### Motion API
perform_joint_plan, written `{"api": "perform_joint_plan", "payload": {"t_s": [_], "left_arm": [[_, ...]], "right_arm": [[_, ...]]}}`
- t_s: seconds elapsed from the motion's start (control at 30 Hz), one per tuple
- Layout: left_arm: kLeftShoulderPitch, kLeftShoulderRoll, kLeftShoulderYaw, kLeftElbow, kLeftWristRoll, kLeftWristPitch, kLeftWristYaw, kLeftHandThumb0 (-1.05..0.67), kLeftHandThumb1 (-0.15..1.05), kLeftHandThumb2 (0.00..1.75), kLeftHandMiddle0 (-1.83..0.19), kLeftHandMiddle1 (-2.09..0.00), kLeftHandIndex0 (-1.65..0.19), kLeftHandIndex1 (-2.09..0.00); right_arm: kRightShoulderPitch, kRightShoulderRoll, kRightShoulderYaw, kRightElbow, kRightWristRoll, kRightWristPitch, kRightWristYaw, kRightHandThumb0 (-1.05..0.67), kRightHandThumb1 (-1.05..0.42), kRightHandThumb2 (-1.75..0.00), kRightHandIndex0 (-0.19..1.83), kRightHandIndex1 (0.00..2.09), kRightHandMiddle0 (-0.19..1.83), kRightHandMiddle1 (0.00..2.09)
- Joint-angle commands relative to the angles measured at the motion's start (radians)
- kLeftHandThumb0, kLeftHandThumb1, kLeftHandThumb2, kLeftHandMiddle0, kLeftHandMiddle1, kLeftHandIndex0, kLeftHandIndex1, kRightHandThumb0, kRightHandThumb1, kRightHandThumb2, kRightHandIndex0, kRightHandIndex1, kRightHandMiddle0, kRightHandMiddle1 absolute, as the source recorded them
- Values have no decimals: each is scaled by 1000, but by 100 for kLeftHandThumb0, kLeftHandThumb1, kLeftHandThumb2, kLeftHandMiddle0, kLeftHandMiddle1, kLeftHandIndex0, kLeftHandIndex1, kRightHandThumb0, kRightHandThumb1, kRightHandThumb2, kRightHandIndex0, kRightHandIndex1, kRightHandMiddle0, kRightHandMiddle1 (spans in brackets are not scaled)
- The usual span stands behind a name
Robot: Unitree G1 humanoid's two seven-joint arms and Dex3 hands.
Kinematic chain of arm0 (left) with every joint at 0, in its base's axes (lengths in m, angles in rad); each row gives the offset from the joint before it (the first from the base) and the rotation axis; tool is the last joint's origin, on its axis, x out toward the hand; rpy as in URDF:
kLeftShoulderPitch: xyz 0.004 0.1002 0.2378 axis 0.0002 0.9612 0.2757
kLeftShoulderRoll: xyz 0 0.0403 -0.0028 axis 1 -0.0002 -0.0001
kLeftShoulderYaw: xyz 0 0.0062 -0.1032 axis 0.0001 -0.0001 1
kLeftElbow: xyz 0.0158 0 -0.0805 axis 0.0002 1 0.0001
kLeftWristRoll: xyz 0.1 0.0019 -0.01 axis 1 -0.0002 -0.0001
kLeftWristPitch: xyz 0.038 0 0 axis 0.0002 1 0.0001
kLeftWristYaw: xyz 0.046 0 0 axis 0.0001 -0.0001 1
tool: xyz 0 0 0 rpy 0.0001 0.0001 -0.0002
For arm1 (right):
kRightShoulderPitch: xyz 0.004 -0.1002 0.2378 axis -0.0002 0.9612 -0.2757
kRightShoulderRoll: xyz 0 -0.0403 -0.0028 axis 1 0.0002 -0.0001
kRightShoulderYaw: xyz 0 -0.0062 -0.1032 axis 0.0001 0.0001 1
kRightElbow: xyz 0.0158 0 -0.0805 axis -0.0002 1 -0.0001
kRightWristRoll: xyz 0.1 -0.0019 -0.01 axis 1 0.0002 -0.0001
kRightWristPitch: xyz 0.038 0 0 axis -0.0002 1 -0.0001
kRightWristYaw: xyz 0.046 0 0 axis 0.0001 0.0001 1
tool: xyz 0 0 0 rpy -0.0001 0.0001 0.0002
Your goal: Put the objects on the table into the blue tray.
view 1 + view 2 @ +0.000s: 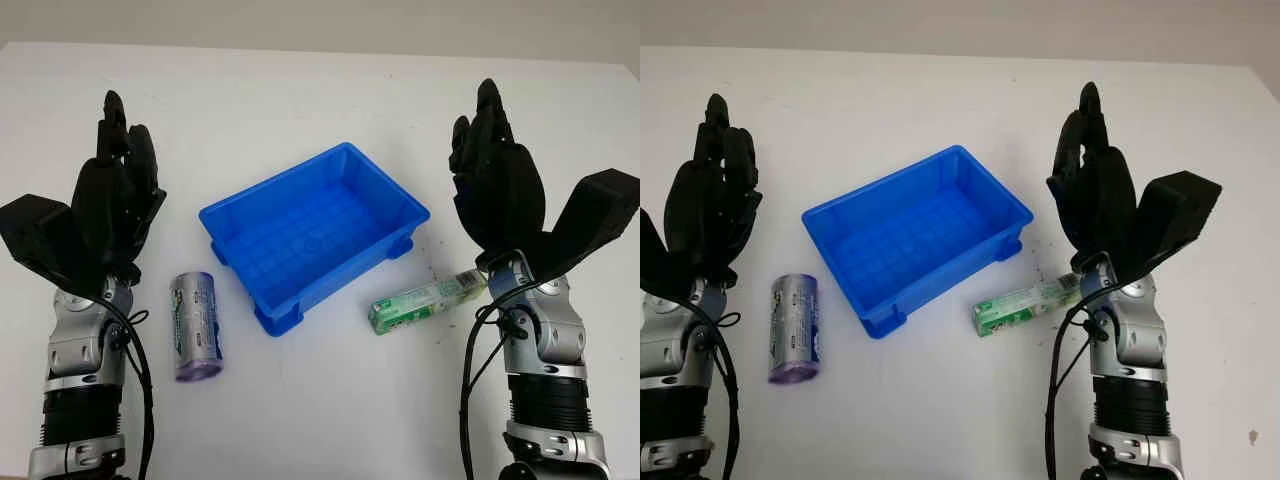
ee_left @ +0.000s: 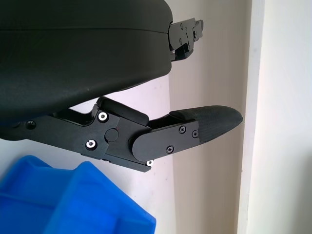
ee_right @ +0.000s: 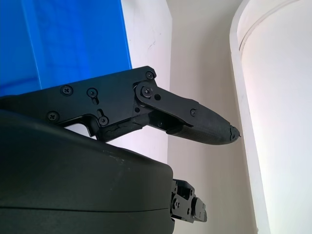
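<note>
Two loose objs lie on the white table (image 1: 320, 90), w/ the blue tray (image 1: 385, 185) between them at centre. Tray is empty, rectangular, turned at an angle: long axis runs from near-left to far-right, one corner pointing toward the robot. Left of the tray lies a silver-purple roll (image 1: 195, 325) on its side, long axis running roughly near-to-far, tipped slightly, its purple end nearest the robot; it sits just beside the tray's near-left corner but apart from it, not touching. Right of the tray lies a green and white tube (image 1: 425, 303), flat on the table, long axis going from near-left up to far-right, its green end pointing toward the tray's near corner, close to that corner w/o touching. Tube's far end runs under the right arm's wrist, so that tip is partly hidden. Left hand (image 1: 112, 200) is raised above the table at the left, beyond the roll, open, holding nothing, fingers pointing away from the robot. Right hand (image 1: 495, 175) is raised at the right, beside the tray's right side, above the tube's far end, also open and empty. Nothing lies between either obj and the tray.
</note>
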Motion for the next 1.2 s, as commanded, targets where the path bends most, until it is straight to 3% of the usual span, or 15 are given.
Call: {"api": "perform_joint_plan", "payload": {"t_s": [0.0, 0.37, 0.53, 0.63, 0.73, 0.93, 1.07, 1.17], "left_arm": [[23, 4, 8, -29, -4, 5, 0, -69, 105, 65, 19, 0, 19, 0], [0, 9, 1, 14, 14, -7, -3, -69, 105, 65, 19, 0, 19, 0], [21, 9, 11, 1, 7, -5, -5, -72, 105, 63, 19, 0, 19, 0], [31, 4, 13, -6, 6, -9, -7, -72, 105, 61, 19, 0, 19, 0], [37, 5, 8, -12, 13, -6, -8, -72, 105, 62, 19, 0, 19, 0], [24, 15, -1, 1, 17, -4, -24, -71, 105, 65, 19, 0, 19, 0], [13, 16, -4, 14, 13, -10, -46, -71, 105, 66, 19, 0, 19, 0], [4, 14, -5, 26, 18, -17, -47, -72, 105, 65, 19, 0, 19, 0]], "right_arm": [[14, -1, 3, -29, -3, 8, -4, -67, -105, -77, -19, 0, -19, 0], [-36, -25, -7, 57, -3, 14, 30, -69, -105, -73, -19, 0, -19, 0], [-5, -113, -20, -48, -31, 37, 59, -65, -105, -55, -19, 0, -19, 1], [22, -220, -15, -142, -109, 71, 69, -60, -105, -25, 0, 10, 2, 15], [52, -347, -19, -267, -174, 138, 121, -57, -92, -6, 28, 22, 10, 57], [82, -541, -44, -520, -213, 329, 232, -44, -76, -5, 41, 18, 32, 23], [135, -646, -72, -636, -276, 266, 305, -43, -72, -5, 48, 17, 43, 13], [179, -723, -88, -693, -332, 213, 366, -43, -72, -5, 59, 16, 62, 10]]}}
